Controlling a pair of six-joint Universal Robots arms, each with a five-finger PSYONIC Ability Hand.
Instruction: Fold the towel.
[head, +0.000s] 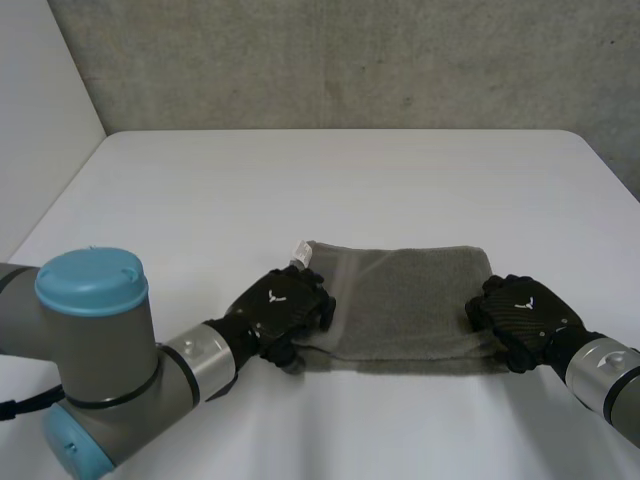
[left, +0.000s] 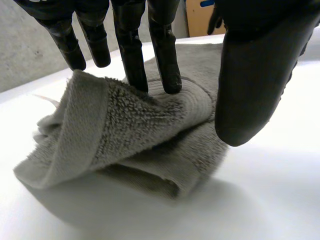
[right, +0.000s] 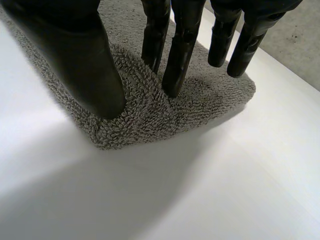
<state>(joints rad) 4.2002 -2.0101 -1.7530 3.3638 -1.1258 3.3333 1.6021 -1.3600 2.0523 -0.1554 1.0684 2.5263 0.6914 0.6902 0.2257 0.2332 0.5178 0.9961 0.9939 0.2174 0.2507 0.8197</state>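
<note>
Lying in the lower middle of the head view, the grey towel (head: 410, 300) stretches across the white table (head: 330, 180) with its long axis running left to right in the frame. A small white label (head: 302, 251) sticks out at its upper left corner.

The left hand (head: 285, 305) sits at the towel's left end, by the lower corner. In its wrist view the cloth is bunched and doubled over beneath the fingers (left: 165, 60), which come down nearly straight onto the heap. The thumb (left: 250, 90) stands well apart from them, so the corner looks unpinched, though raised a little off the table.

The right hand (head: 520, 315) is at the opposite end, on the lower right corner. Its fingers (right: 180, 55) and thumb (right: 85, 65) press into the pile with a ridge of cloth gathered between them, which I read as a pinch.

Each hand is nearest its own end, and the free long edge lies toward the upper part of the frame, beyond the fingertips. The coming move likely depends on the right hand alone, folding its end over to the left while the left hand moves away from the towel.
</note>
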